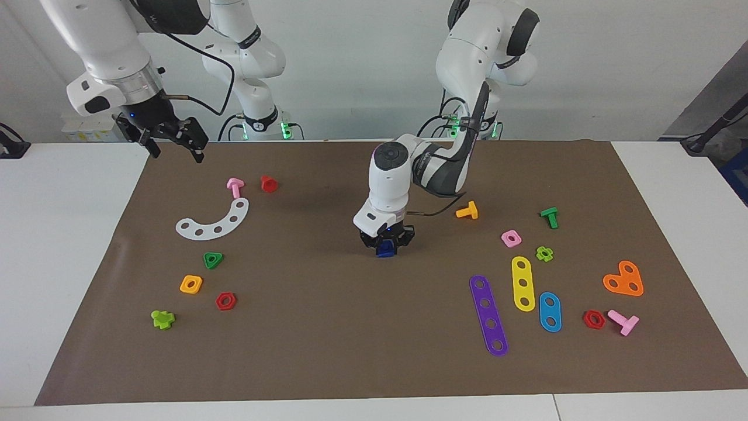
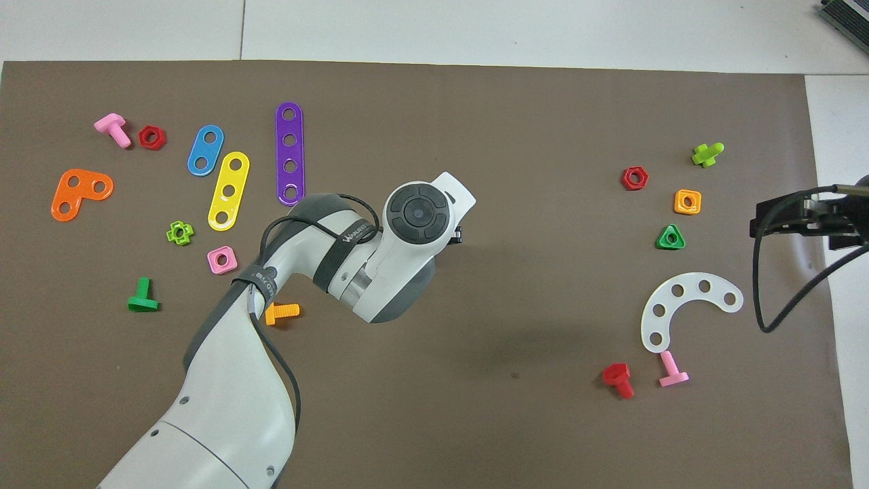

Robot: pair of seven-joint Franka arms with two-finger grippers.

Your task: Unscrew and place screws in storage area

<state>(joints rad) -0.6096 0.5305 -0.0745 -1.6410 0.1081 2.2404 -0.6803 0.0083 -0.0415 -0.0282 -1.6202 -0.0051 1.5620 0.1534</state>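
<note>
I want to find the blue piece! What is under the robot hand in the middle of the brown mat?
Under the left hand sits a small royal-blue plastic toy piece, low on the brown paper mat. The hand covers its top, and from above the arm hides it completely.

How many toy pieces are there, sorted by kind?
Bolts: 7 - pink, red, lime, orange, green, pink, and the blue bolt in the left hand
Nuts: 6 - green, orange, red, pink, lime, red
Holed plates: 5 - white, yellow, purple, blue, orange
Total: 18
</note>
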